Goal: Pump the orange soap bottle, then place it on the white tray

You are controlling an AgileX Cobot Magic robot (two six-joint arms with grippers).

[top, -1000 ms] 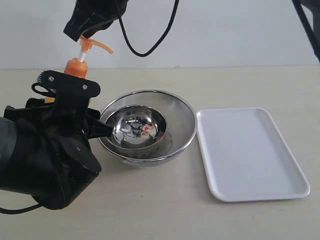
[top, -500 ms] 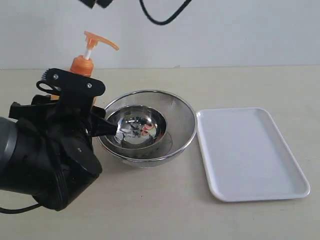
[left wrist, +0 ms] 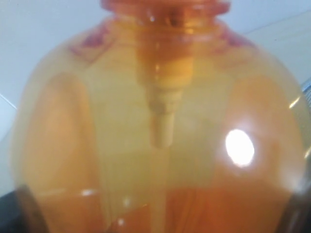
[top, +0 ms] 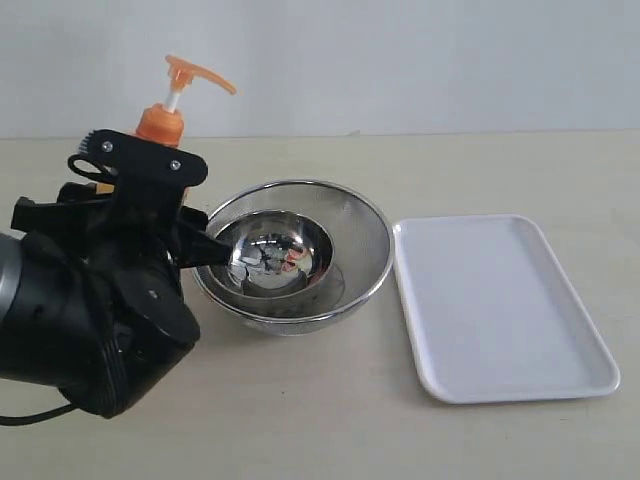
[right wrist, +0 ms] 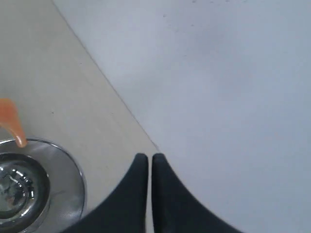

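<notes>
The orange soap bottle [top: 160,122] stands at the left behind my left arm, with only its collar, white stem and orange pump head [top: 190,72] showing. My left gripper [top: 150,215] is shut on the bottle's body. In the left wrist view the translucent bottle [left wrist: 160,121] fills the frame and only the jaws' tips show, at the lower corners. The white tray [top: 500,310] lies flat at the right with nothing on it. My right gripper [right wrist: 149,158] is shut on nothing, high above the table and out of the exterior view. The pump spout [right wrist: 12,121] shows below it, over a bowl's rim.
A steel mesh bowl [top: 372,225] holds a smaller steel bowl [top: 315,235]. They sit between the bottle and the tray, with one left finger [top: 208,252] reaching over the rim. A pale wall runs along the back of the table.
My right gripper has risen off the pump head and left the exterior view. The pump head has come up. The bottle and my left arm have moved up slightly.
</notes>
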